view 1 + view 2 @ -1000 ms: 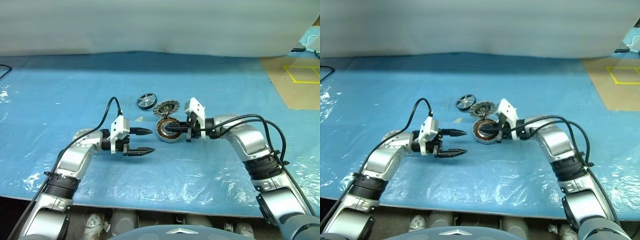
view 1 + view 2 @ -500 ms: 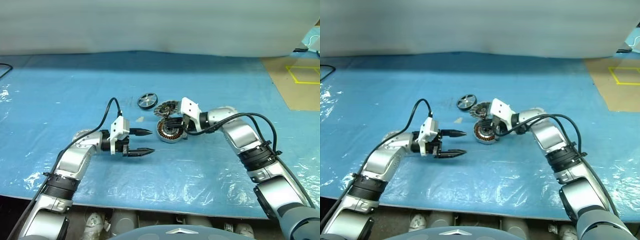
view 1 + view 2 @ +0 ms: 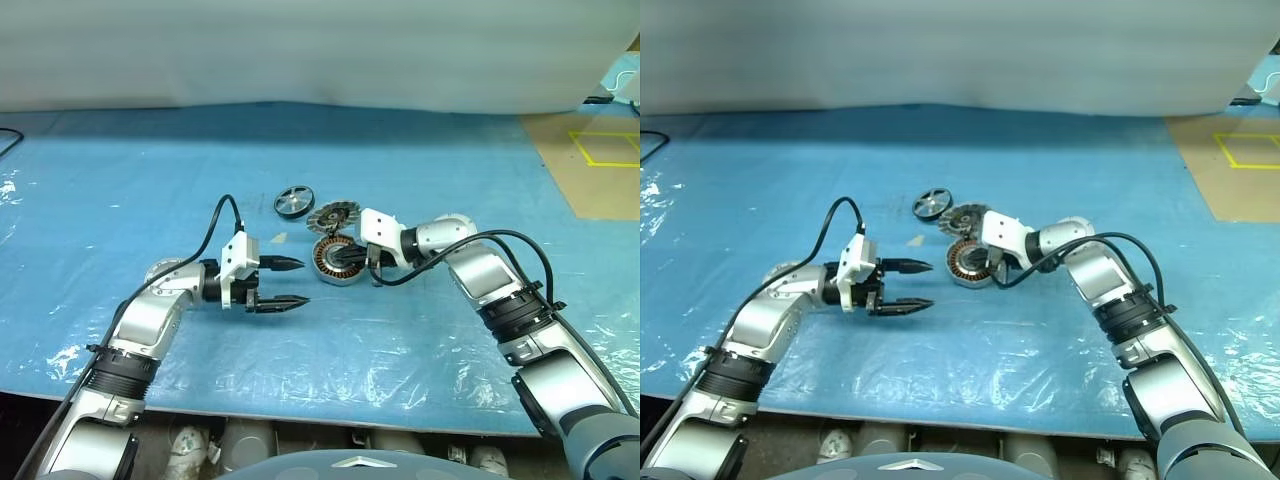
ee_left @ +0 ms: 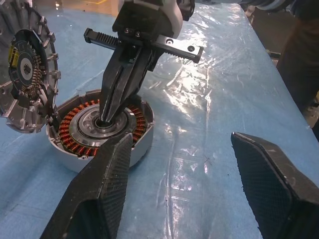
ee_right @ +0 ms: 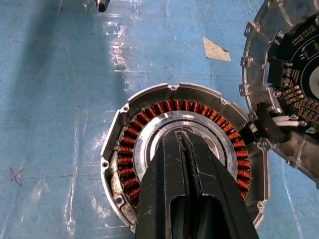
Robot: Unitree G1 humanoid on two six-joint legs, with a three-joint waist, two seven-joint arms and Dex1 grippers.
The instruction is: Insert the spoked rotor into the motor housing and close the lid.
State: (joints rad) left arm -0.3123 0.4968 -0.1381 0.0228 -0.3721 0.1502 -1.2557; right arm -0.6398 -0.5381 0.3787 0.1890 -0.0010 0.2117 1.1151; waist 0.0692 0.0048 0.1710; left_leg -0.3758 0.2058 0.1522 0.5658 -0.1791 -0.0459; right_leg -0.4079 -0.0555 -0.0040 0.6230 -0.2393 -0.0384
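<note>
Black right tool shut, tips in motor housing hub.

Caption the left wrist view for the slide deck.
Shut right tool dips into the hub of the round silver-grey motor housing ringed by copper windings; ribbed silver lid stands open.

- The right gripper, fingers pressed together, tips downward from nearly level and now points steeply into the motor housing.
- Its tips now sit at the housing's grey centre hub, seemingly touching it.
- The right wrist rolls and its elbow shifts slightly forward and inward.
</note>
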